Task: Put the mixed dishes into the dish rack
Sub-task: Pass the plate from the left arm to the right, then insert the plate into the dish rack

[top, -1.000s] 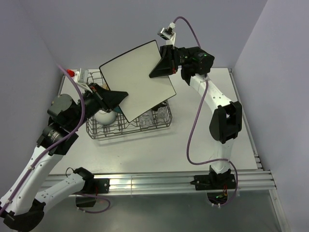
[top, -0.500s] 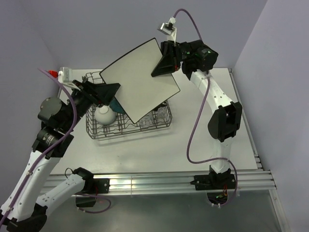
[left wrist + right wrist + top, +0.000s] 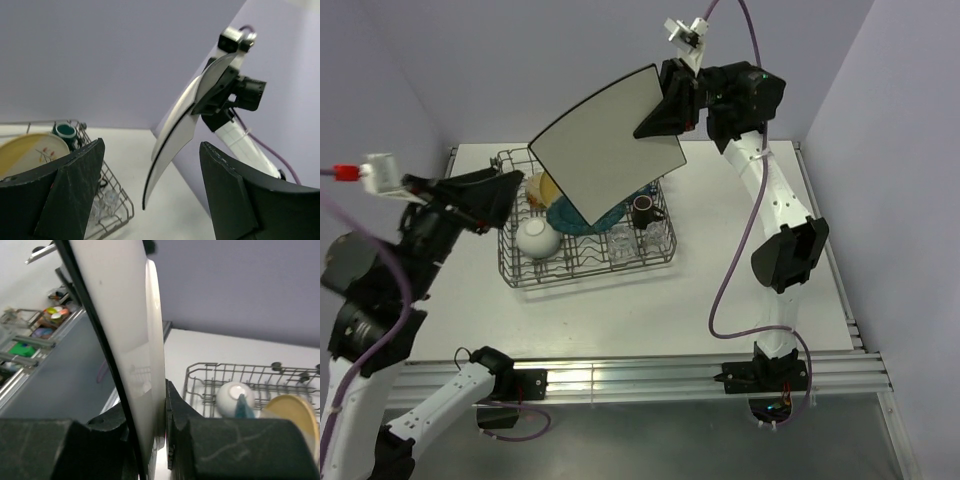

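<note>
Overhead, the pale worktop (image 3: 740, 290) carries the dish rack (image 3: 585, 275), which sits low between the two claws. Above it the white square plate (image 3: 605, 145) hangs tilted in the air. The right claw (image 3: 660, 115) has it by the upper right edge, jaws clamped tight on the rim, and the plate's lower corner points down over the rack. To that plate's left and clear of it, the left claw (image 3: 515, 190) is spread wide with nothing between its fingers.

Under the held plate, a teal scalloped plate (image 3: 570, 215) and a yellow-cream plate (image 3: 542, 188) lean among the tines. A white bowl (image 3: 537, 238) rests just beyond the left claw's tips. A dark mug (image 3: 643, 210) and small clear glasses (image 3: 620, 243) sit below the right claw.
</note>
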`<state>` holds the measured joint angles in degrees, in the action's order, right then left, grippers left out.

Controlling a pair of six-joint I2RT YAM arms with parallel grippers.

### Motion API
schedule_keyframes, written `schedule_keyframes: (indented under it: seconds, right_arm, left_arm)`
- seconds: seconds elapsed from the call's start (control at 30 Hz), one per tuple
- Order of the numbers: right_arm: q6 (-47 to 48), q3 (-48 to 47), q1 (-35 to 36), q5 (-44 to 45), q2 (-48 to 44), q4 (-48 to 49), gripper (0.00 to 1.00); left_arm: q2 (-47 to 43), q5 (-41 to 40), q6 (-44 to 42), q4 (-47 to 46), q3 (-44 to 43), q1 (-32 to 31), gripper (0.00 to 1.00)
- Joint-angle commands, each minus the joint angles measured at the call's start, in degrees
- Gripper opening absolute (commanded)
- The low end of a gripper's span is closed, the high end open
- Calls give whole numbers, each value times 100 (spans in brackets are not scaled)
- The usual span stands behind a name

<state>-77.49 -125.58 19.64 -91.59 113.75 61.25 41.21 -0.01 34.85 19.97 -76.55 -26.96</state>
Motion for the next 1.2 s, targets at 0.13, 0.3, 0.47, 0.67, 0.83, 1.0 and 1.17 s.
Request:
schedule_keyframes:
  seconds: [0.13,0.3,0.47,0.67,0.83,1.0,1.17]
  right_arm:
    - [3932,-1179,-4,1740,-354,-4240,0]
    - [7049,-1408,215,3030,-800,-6824,0]
    - [9326,-1328,637,4357,-1136,-8531,0]
    - [11052,-1417,1173,5282,-1206,-10052,0]
    - [12176,-1478,1717,5915,-1180,-11115,0]
    - [12855,-1522,2201,6415,-1005,-11889,0]
    - [13453,-1513,2693,6750,-873,-12260,0]
  left_arm:
    - [-517,-667,-242,605,-405,24,83]
    - [-842,-1009,-102,728,8,24,83]
    - [-957,-1212,-92,895,237,24,83]
    - [-1141,-1370,-303,1202,150,24,84]
    - [-1387,-1467,-312,1466,158,24,84]
    - [-1669,-1519,-233,1528,360,24,84]
    - [-1932,-1555,-163,1580,510,24,84]
